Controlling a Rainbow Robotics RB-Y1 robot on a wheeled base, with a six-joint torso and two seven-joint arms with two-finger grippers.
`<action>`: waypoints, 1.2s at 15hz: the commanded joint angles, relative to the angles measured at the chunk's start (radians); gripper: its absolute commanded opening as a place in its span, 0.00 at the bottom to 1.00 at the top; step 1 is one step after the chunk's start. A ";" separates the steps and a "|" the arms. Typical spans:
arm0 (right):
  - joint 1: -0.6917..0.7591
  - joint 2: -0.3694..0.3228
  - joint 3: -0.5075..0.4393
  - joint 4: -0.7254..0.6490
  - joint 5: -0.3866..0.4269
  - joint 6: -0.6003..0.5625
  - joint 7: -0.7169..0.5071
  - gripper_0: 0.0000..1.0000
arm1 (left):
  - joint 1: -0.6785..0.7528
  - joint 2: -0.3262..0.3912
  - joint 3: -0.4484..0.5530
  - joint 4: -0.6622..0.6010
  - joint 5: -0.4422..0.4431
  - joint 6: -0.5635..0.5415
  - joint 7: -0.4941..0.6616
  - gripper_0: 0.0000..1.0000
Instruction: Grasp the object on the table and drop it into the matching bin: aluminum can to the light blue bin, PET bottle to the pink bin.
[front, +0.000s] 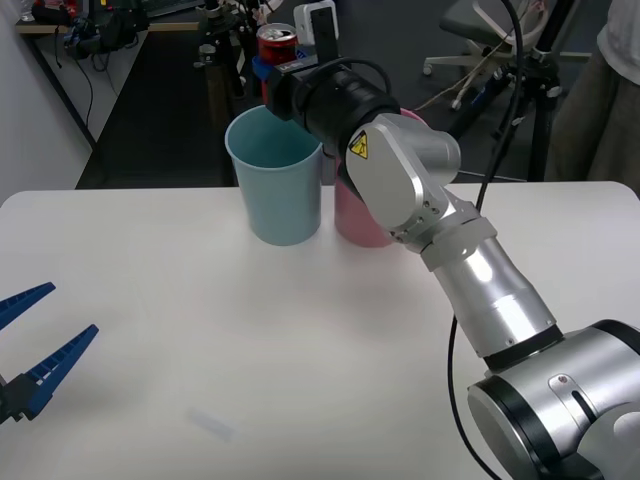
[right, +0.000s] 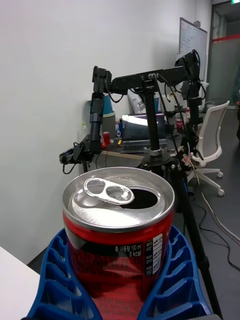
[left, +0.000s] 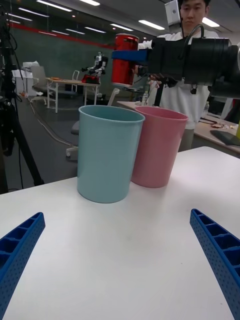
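Aluminum can (front: 277, 45) sits upright, clamped in the right hand (front: 272, 68), high above the far rim of the light blue bin (front: 274, 178), which stands beside the pink bin (front: 358, 222). Released here, it might clip that rim or fall behind the desk (front: 300, 330). Left hand (front: 35, 345) rests wide, well clear.

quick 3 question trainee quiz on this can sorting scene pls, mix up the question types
1. True or false: the aluminum can is standing on the table.
2. Which tool holds the can? A) left tool B) right tool
3. Fill in: beside the light blue bin stands the ____ bin.

Key
1. False: the right tool holds it upright in the air, up by the light blue bin's rim.
2. B; the left tool rests open, well above the table.
3. pink
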 joint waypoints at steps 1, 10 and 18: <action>0.000 0.000 0.004 0.000 -0.004 0.006 -0.006 0.00 | 0.000 0.000 0.000 0.000 0.000 0.000 0.000 1.00; 0.000 0.000 0.007 0.000 -0.021 0.014 -0.004 1.00 | 0.000 0.000 0.000 0.000 0.000 0.000 0.000 1.00; 0.013 -0.006 0.010 -0.002 -0.107 0.015 0.043 1.00 | 0.000 0.000 0.000 0.000 0.000 0.000 0.000 1.00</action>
